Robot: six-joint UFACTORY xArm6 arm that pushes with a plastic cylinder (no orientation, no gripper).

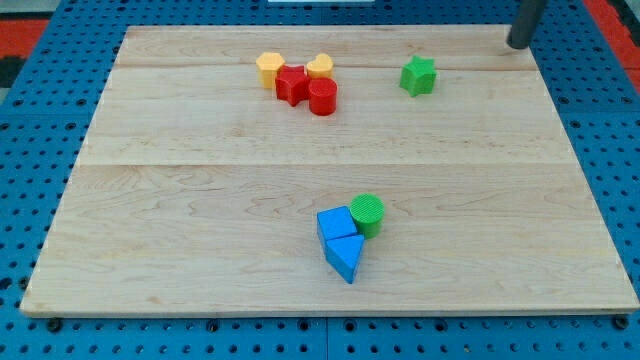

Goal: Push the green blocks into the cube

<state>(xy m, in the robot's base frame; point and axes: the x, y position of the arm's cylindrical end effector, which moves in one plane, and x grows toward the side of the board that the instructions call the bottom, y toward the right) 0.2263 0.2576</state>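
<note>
My tip (519,45) is at the view's top right, near the board's far edge. A green star block (418,76) lies well to its left and slightly below, apart from it. A green cylinder (367,213) stands in the lower middle, touching the right side of a blue cube (336,223). A blue triangular block (345,257) sits right below the cube, touching it.
A cluster at the top middle holds a yellow hexagon block (269,68), a yellow heart block (320,67), a red star block (292,84) and a red cylinder (322,97). The wooden board (150,220) lies on a blue pegboard (30,150).
</note>
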